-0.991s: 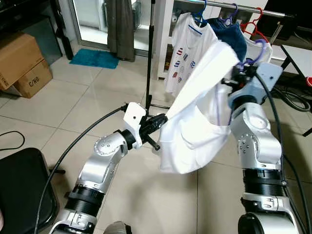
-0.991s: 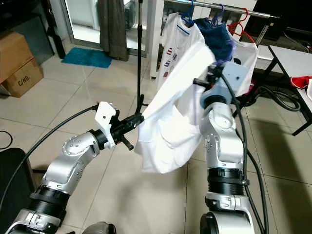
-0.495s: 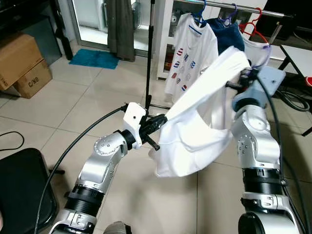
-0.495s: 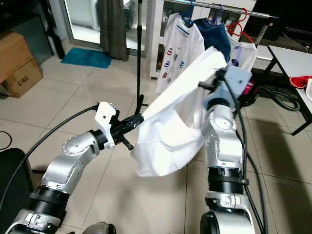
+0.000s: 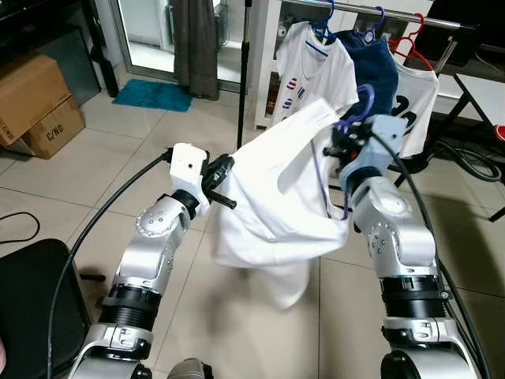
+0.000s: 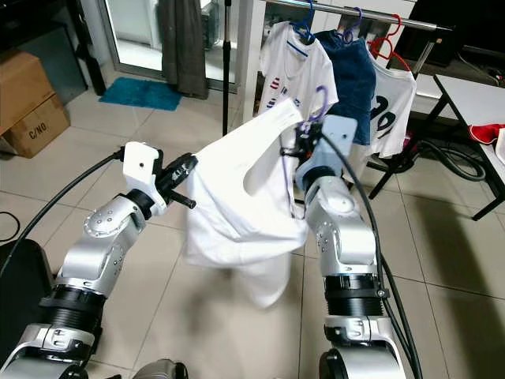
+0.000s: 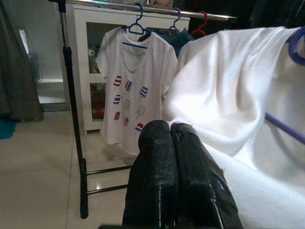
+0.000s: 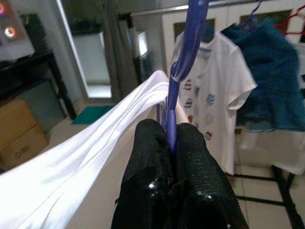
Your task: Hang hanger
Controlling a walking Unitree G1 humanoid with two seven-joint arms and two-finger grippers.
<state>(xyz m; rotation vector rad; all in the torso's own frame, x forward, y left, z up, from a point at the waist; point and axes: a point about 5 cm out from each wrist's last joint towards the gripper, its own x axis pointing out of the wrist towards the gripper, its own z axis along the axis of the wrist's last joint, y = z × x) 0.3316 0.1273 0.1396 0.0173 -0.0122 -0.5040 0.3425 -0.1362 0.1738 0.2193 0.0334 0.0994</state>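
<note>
A white shirt [image 5: 268, 213] on a purple hanger [image 8: 183, 57] hangs between my two arms, in front of the clothes rail [image 5: 379, 12]. My right gripper [image 8: 169, 131] is shut on the hanger's neck, just below its hook [image 5: 364, 99], at chest height. To the left, my left gripper [image 7: 169, 126] is shut on a fold of the shirt's edge [image 5: 229, 170]. The cloth sags in a bundle below both grippers. On the rail hang a patterned white T-shirt [image 5: 304, 63], a blue garment [image 5: 379, 67] and a printed white shirt [image 5: 418, 95] on a red hanger.
The rail's black upright pole [image 5: 243, 71] stands just behind the left gripper. Cardboard boxes [image 5: 35, 103] sit far left, a black seat [image 5: 31, 308] near left, a teal mat [image 5: 154, 95] by the door. A table edge [image 5: 481, 87] and cables [image 5: 465, 162] lie right.
The right gripper has brought the hanger down and leftward, away from the rail. The left gripper has risen and pulled left. The shirt is no longer stretched; it sags between them.
</note>
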